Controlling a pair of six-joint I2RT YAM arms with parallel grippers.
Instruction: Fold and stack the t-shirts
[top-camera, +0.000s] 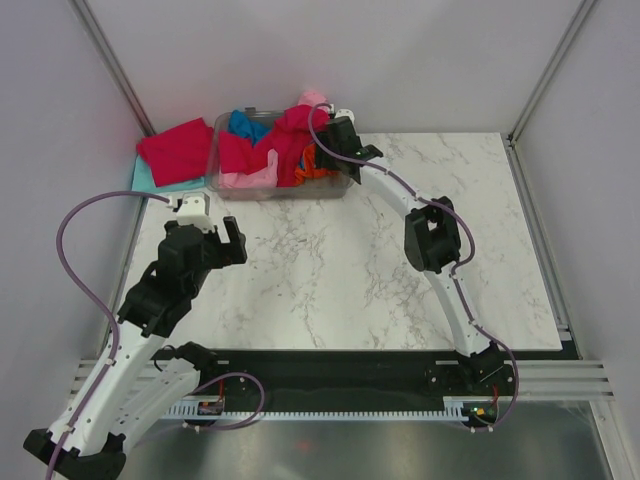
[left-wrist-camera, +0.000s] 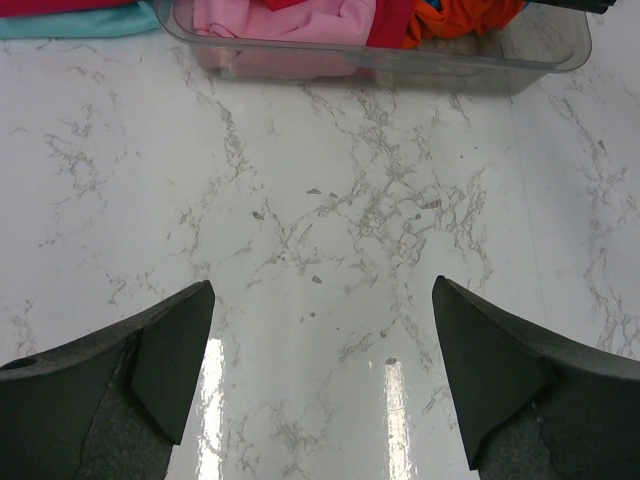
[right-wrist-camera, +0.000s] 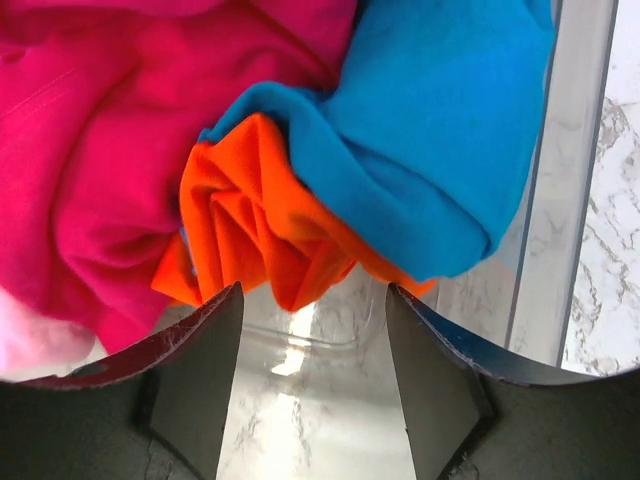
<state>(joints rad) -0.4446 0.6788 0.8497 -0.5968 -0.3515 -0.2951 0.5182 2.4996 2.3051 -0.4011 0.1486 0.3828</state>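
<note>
From above and behind, the top camera looked down over the whole white marble-patterned table (top-camera: 330, 275). The left wrist camera faced low across it toward the clear grey plastic bin (left-wrist-camera: 450, 75). The right wrist camera peered closely into that bin. All three caught the crumpled bright orange t-shirt (right-wrist-camera: 250, 220).

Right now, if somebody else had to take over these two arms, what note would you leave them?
Left gripper: open, empty, above the marble table.
Right gripper: open inside the clear bin, just short of the orange t-shirt, gripping nothing.
Bin also holds blue t-shirt, crimson t-shirt, pink t-shirt; a red t-shirt lies on a teal t-shirt left of it.
Left to do: lift out orange, fold, stack, then the rest; those two may be done.
</note>
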